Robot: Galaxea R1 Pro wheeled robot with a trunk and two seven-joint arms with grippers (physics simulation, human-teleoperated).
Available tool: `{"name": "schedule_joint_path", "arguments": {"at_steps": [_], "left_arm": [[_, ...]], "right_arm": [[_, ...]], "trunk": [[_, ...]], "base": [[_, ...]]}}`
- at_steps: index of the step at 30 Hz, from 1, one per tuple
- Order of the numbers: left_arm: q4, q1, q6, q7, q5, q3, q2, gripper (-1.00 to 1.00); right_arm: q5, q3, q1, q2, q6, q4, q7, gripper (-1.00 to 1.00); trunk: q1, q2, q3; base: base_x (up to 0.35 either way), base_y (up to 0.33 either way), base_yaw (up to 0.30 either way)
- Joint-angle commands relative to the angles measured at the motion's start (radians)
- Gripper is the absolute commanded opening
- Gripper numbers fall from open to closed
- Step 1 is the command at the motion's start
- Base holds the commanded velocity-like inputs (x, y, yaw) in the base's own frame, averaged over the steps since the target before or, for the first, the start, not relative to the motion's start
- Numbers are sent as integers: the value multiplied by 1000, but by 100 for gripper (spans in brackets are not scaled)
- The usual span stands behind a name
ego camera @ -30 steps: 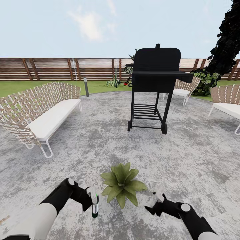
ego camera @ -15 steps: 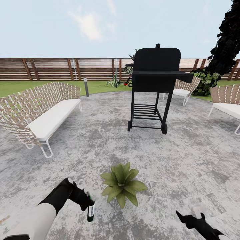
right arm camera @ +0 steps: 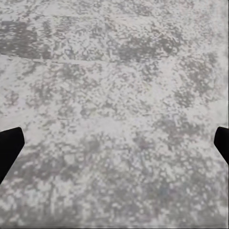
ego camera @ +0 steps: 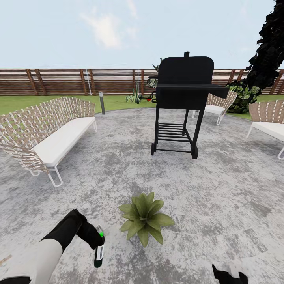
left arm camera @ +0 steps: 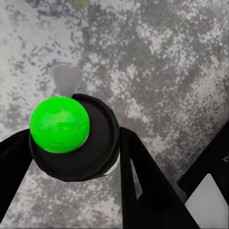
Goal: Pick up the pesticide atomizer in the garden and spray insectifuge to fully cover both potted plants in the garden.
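The left gripper (ego camera: 98, 246) sits at about 7 o'clock in the head view, its black fingers clamped on the atomizer (ego camera: 99, 253), which hangs below them over the paving (ego camera: 118, 165), tilted slightly. In the left wrist view the atomizer (left arm camera: 76, 138) appears end-on as a dark round body with a bright green cap, pinched between the two black fingers (left arm camera: 143, 176), with mottled grey stone beneath.

The plant (ego camera: 144, 218), a low rosette of broad pointed leaves, stands on the paving just beside the atomizer, at about 3 o'clock from it; the two are apart. No white specks can be made out on its leaves.

The right gripper (ego camera: 228, 275) shows at the bottom edge at about 5 o'clock, well apart from the plant. In the right wrist view its dark fingertips (right arm camera: 9, 143) sit at opposite edges with bare paving between them, so the jaws are spread wide and hold nothing.

Beyond the plant, toward 12 o'clock, stands a black grill (ego camera: 181, 98). A wicker sofa (ego camera: 47, 134) with a white cushion is at 10 o'clock, and more wicker seats (ego camera: 268, 122) at 2 o'clock. A slatted wooden fence (ego camera: 79, 81) runs behind the lawn.
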Motion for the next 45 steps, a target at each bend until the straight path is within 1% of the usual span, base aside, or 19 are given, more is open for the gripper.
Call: {"name": "schedule_joint_path", "arguments": {"at_steps": [1,3,7,10,13,14,15,16,24,35,39,40,42,43,45], "left_arm": [[-1,0,11,-7,-5,4,0,-100],[-1,0,13,-6,-5,4,0,-100],[0,-2,17,-6,-5,3,-1,-100],[0,-21,50,-7,-8,-3,-3,-100],[2,-41,111,-10,-28,-47,-10,-100],[3,-44,125,-14,-35,-65,-12,-100],[3,-45,131,-17,-38,-72,-12,-100],[1,-69,154,-137,-134,-111,-12,-100],[1,-68,154,-136,-134,-111,-12,-100],[1,-68,154,-136,-133,-108,-14,-100],[2,-70,152,-142,-136,-111,-2,-100],[2,-71,152,-144,-140,-111,2,-100],[3,-71,151,-145,-159,-111,10,-100],[5,-70,148,-146,-180,-111,18,-100],[11,-67,143,-147,-208,-111,27,-100]], "right_arm": [[4,-8,-1,2,-4,8,-5,100],[4,-8,-1,3,-4,17,-19,100],[6,-8,-1,4,-4,20,-25,100],[7,-8,-1,4,-4,21,-26,100],[7,-8,-1,4,-4,21,-26,100],[7,-8,-1,4,-4,21,-26,100],[7,-8,-1,4,-4,21,-26,100],[8,-7,-1,4,-2,22,-26,100],[8,-7,-1,4,-2,22,-26,100],[8,-7,-1,4,-2,22,-26,100],[9,-7,-1,4,-2,22,-26,100],[9,-7,-1,4,-2,22,-26,100],[9,-7,-1,4,-2,22,-26,100],[9,-7,-1,4,-2,22,-26,100],[9,-7,-1,4,-2,22,-26,100]], "trunk": [[0,0,-1],[0,0,-1],[0,0,-1],[0,0,-1],[0,0,-1],[0,0,-1],[0,0,-1],[0,0,-1],[0,0,-1],[0,0,-1],[0,0,-1],[0,0,-1],[0,0,-1],[0,0,-1],[0,0,-1]], "base": [[0,0,0],[0,0,0],[0,0,0],[0,0,0],[0,0,0],[0,0,0],[0,0,0],[69,0,0],[41,-6,0],[268,-108,0],[99,-47,0],[10,-5,0],[5,-2,0],[2,-1,0],[1,0,0]]}}
